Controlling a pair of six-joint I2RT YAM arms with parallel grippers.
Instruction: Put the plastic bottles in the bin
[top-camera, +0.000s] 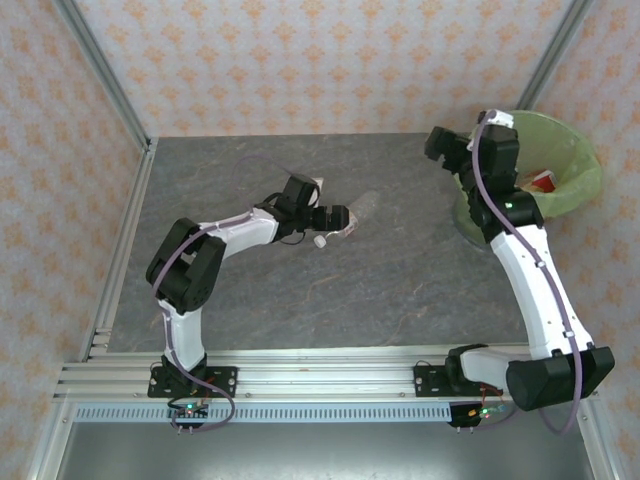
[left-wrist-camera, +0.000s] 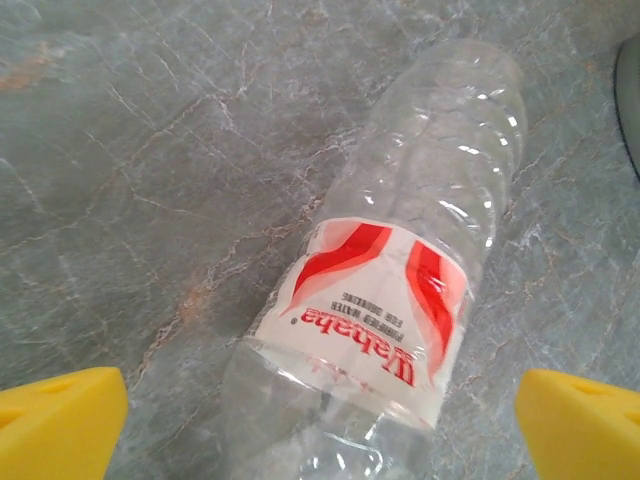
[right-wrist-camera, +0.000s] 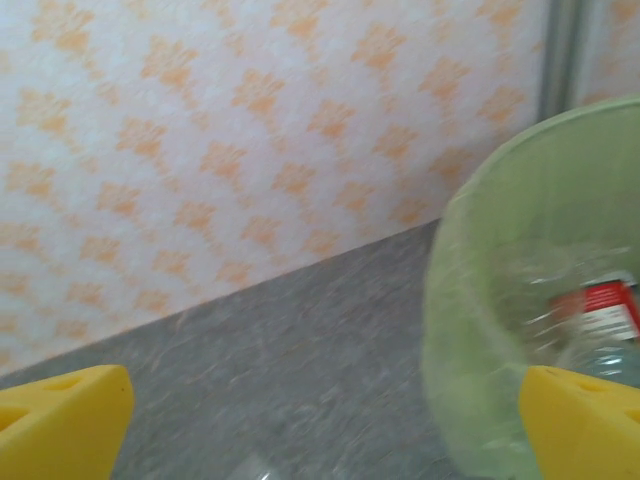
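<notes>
A clear plastic bottle (left-wrist-camera: 400, 260) with a red-and-white label lies on its side on the grey table (left-wrist-camera: 120, 150). My left gripper (left-wrist-camera: 320, 430) hovers over its near end, open, with the yellow fingertips (left-wrist-camera: 60, 420) wide on either side and apart from it. From above, that bottle (top-camera: 362, 208) lies just right of the left gripper (top-camera: 338, 218). The bin (top-camera: 575, 165), lined in lime green, stands at the back right with a red-labelled bottle (top-camera: 543, 182) inside. My right gripper (top-camera: 438, 142) hangs open beside the bin's left rim (right-wrist-camera: 450, 300), holding nothing. A bottle (right-wrist-camera: 605, 310) lies in the bin.
The white cap end of the bottle on the table lies just below the left gripper. Patterned walls (top-camera: 300, 60) with metal posts close the table at the back and sides. Open grey tabletop (top-camera: 400, 290) stretches between the two arms.
</notes>
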